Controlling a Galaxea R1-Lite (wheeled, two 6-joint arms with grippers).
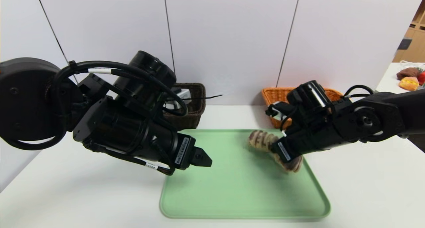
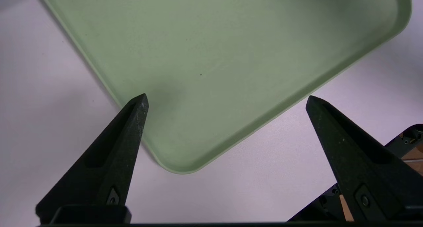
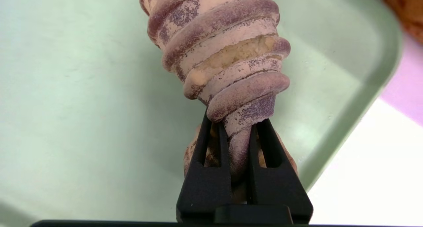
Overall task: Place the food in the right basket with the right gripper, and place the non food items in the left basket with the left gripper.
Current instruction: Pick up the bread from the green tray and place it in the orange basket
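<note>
On a white table (image 1: 66,194), a green tray (image 1: 239,188) lies before two wicker baskets at the wall: the dark brown left basket (image 1: 194,105) and the orange right basket (image 1: 275,95). The left gripper (image 2: 228,101) hangs over the tray's near-left corner, fingers spread wide and empty. The right gripper (image 3: 236,121) is clamped tight on the striped bread roll (image 3: 224,48) over the tray's right side.

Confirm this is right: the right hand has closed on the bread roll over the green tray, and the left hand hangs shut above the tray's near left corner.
Not quite: the left hand is open, fingers wide apart in the left wrist view. The rest holds: the right hand is clamped on the bread roll over the green tray.
</note>
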